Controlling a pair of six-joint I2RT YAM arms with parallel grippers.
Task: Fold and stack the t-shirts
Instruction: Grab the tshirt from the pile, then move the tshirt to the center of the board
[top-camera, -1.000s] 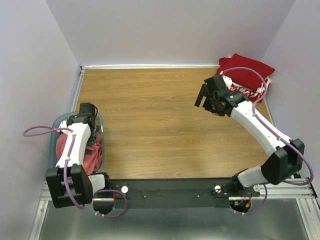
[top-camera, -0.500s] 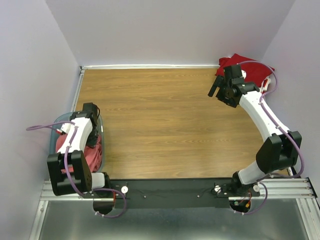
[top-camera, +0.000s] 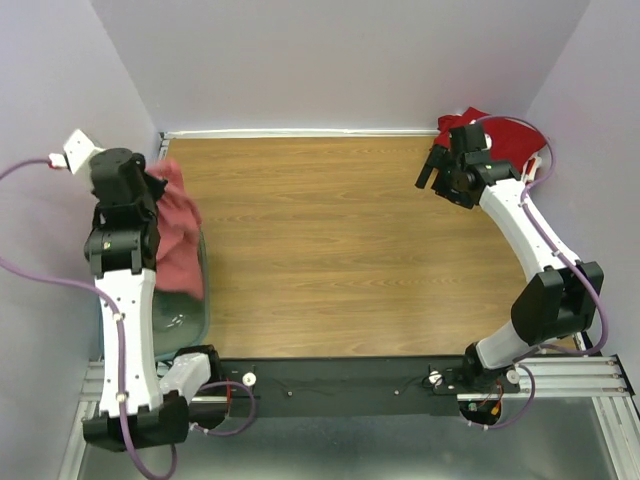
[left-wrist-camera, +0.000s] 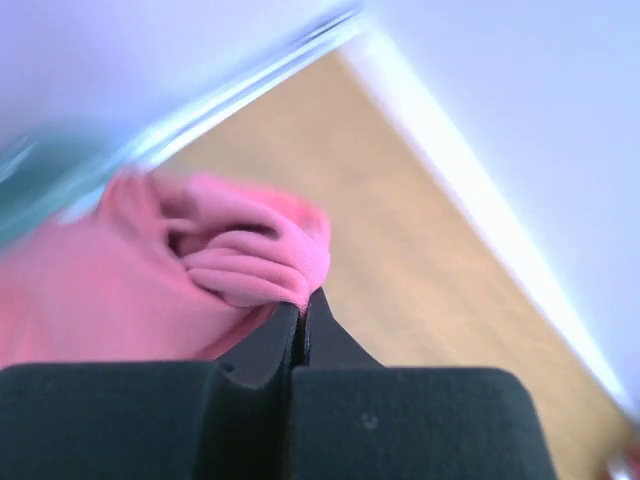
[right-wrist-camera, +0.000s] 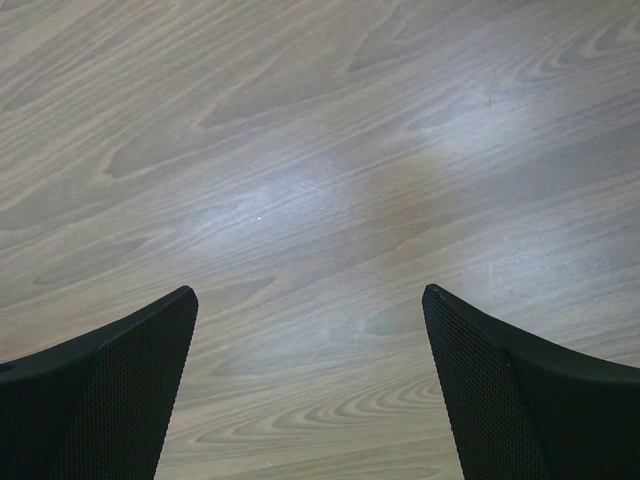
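Note:
My left gripper is raised high at the table's left edge. It is shut on a fold of the salmon-pink t-shirt, which hangs from it down into the bin. In the left wrist view the fingertips pinch the bunched pink cloth tightly. A dark red t-shirt lies crumpled in the far right corner, partly hidden by the right arm. My right gripper hovers just left of it, open. The right wrist view shows this gripper with only bare wood between its fingers.
A translucent blue-grey bin stands on the table at its left edge beside the left arm's base. The wooden table is walled at the back and on both sides. A purple cable loops out from the left arm.
My left gripper shut inside the bin and rose, lifting the pink t-shirt up and toward the back. My right gripper swung back toward the far right corner and stayed open.

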